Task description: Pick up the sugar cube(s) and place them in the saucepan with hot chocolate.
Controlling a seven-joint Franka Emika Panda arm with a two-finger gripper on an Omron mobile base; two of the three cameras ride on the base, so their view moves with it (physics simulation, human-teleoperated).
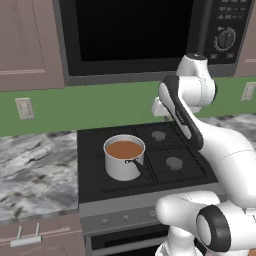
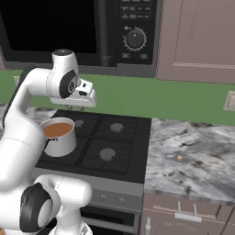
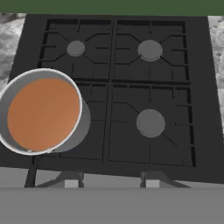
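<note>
Sugar cube point(image 2: 179, 158) on counter point(image 2: 202, 151), 3 o'clock from saucepan point(image 2: 58, 136): light, rigid, crumbly; pinch flat sides softly. Gripper point(image 2: 75, 107) hovers empty, partly parted.

You're getting flat, even rendered light, soft shadows under the saucepan point(image 1: 124, 159) (no glare), slightly blurry low-res textures throughout.

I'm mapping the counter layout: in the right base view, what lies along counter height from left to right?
saucepan with hot chocolate → stove → marble counter bearing a small tan cube.
</note>
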